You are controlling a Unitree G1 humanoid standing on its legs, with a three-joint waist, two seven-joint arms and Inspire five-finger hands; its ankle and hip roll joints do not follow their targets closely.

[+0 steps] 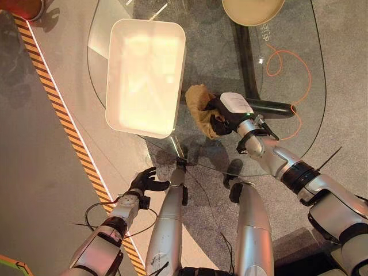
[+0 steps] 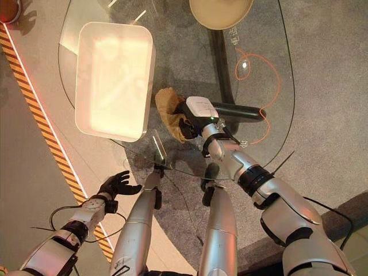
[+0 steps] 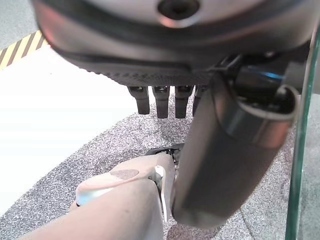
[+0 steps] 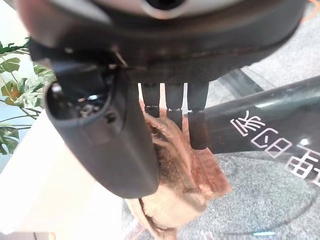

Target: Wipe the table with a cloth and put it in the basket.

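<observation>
I had the right hand (image 1: 227, 112) down on the glass surface (image 1: 287, 34), its fingers and thumb curled round the bunched tan cloth (image 1: 200, 106), pressing it onto the glass. The cloth sat just beside the white basket (image 1: 172, 75), near its right wall, not inside it. My left hand (image 1: 146, 181) hung just off the surface's near edge, over the floor, fingers loosely spread and holding nothing.

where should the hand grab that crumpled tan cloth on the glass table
Take the crumpled tan cloth by its bunched-up middle, from above on the robot's right side, since the white rectangular basket lies close on its other side. The right hand already rests on it there, fingers curled into the folds; the left hand hangs open just off the table edge.
</observation>
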